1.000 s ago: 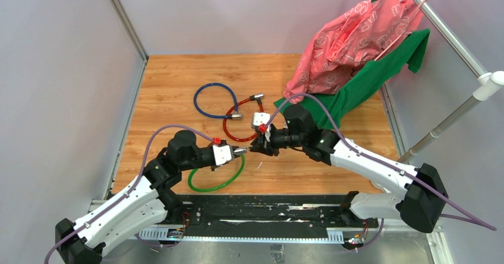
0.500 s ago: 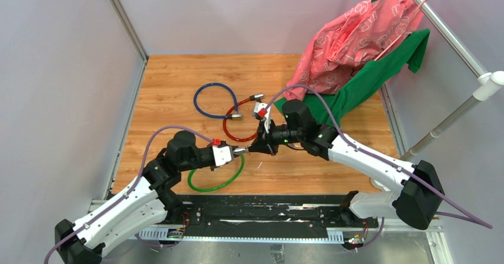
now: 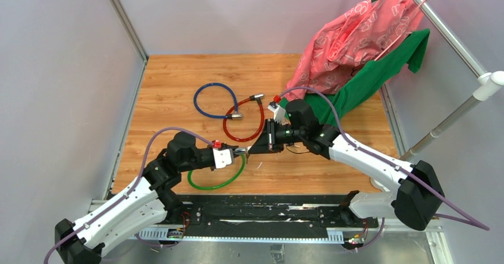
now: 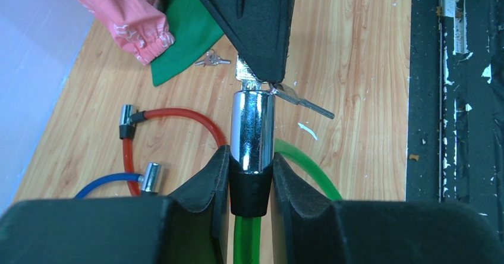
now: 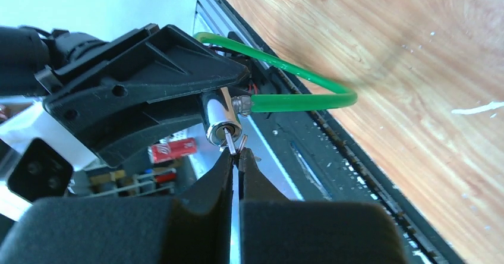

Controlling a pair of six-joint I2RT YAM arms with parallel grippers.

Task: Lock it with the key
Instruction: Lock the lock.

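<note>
The left fingers (image 4: 208,187) clamp the green cable's (image 5: 297,102) lock cylinder (image 4: 252,130); the right fingers (image 5: 208,187) pinch the key (image 5: 230,140), end-on along the cylinder's axis.

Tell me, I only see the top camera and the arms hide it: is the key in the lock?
Observer: Right wrist view: the right gripper pinches the key, its tip in the end of the silver lock cylinder.
Operator: Who holds the lock?
Observer: Left wrist view: the left gripper squeezes that cylinder at its black collar, where the green cable comes out.
Operator: Any more keys?
Observer: A spare key sticks out sideways beside the cylinder's mouth.
</note>
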